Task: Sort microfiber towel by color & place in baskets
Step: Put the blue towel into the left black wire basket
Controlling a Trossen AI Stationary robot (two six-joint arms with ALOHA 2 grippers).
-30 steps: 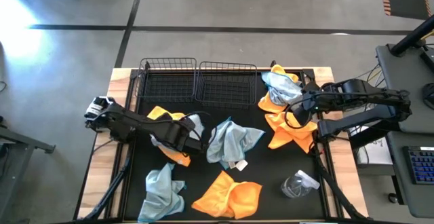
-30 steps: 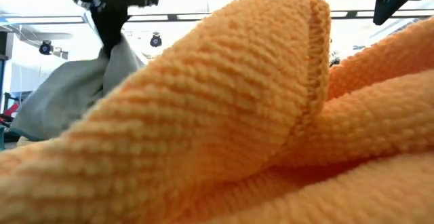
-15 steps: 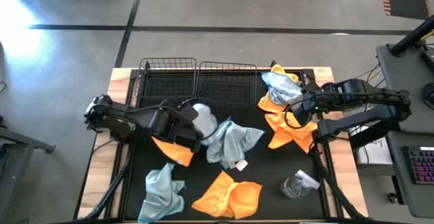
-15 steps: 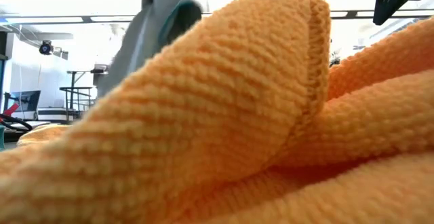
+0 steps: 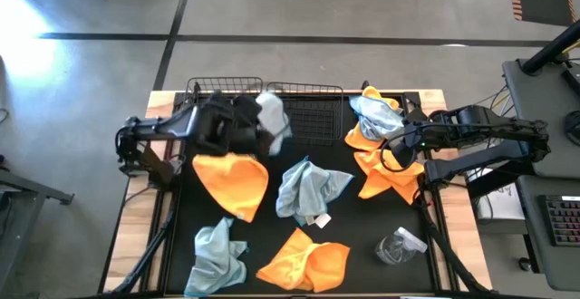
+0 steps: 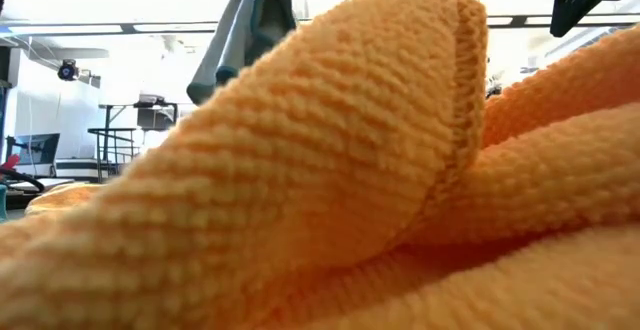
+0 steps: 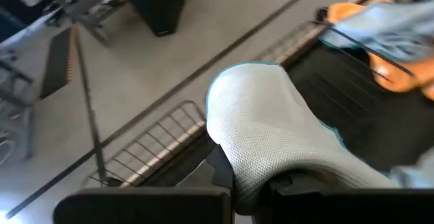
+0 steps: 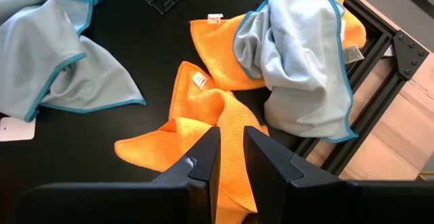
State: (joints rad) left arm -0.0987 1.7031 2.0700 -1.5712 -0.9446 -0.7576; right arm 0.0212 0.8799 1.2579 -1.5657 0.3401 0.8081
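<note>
— Grey concrete floor (image 5: 299,9) surrounds the wooden counter (image 5: 161,104), which carries a black mat (image 5: 362,236); what do the fingers hold?

— On the left gripper (image 5: 256,122) the fingers are clenched on a pale blue-grey towel (image 5: 272,116), held up over the two black wire baskets (image 5: 263,109) at the counter's far edge; the left wrist view shows that cloth (image 7: 271,136) draped over the gripper, with basket wire (image 7: 156,132) beneath.

— And the right gripper?

— It (image 5: 391,145) hovers well above an orange towel (image 5: 385,177) at the mat's right side, its fingers (image 8: 207,159) narrowly parted and grasping nothing that I can see; just beyond them a blue-grey towel (image 8: 305,61) lies on top of more orange cloth (image 8: 224,61).

— What else lies on the mat?

— An orange towel (image 5: 231,179) just in front of the baskets; a blue-grey one (image 5: 308,188) in the middle; another blue-grey one (image 5: 217,254) at the near left; an orange one (image 5: 304,258) at the near middle, which fills the low view (image 6: 350,190); a clear spray bottle (image 5: 399,245) lies at the near right.
</note>
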